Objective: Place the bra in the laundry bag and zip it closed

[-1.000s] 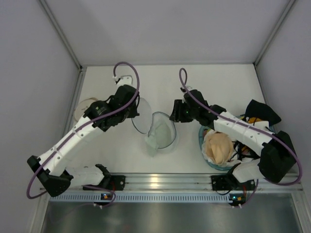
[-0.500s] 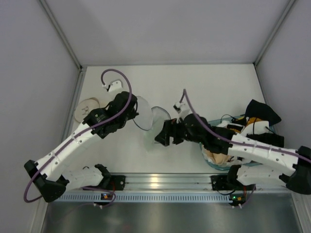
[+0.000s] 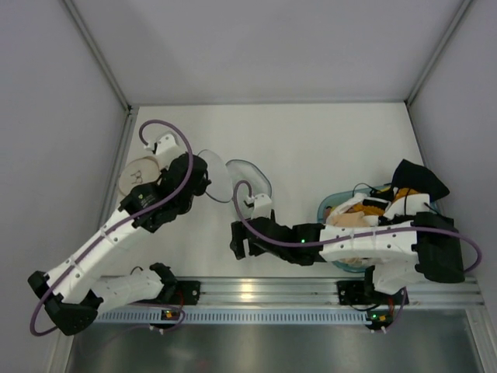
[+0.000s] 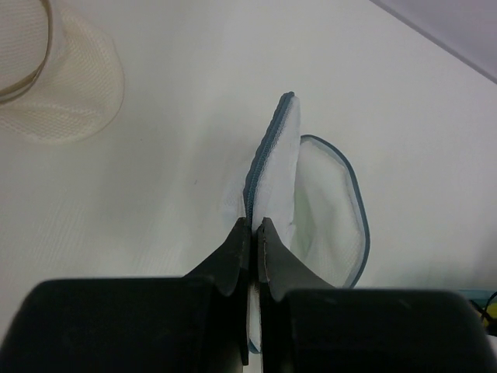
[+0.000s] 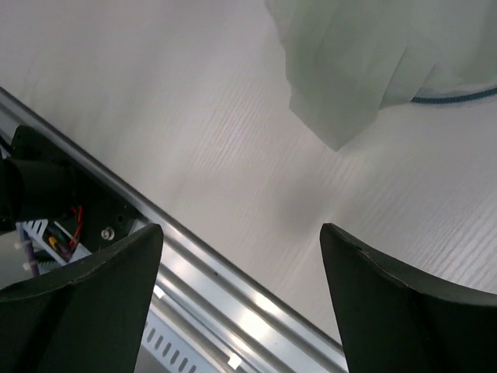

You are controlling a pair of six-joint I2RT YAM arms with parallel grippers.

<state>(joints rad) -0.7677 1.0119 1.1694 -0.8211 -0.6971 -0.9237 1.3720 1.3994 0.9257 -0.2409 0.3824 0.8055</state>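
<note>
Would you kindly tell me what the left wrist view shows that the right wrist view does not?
Only the left wrist view: the left gripper shut on the laundry bag at its blue-edged rim, and a cream mesh pouch lying apart on the table. Only the right wrist view: the right gripper open and empty, with the metal rail beneath it. Both: the bag's white mesh on the white table.
</note>
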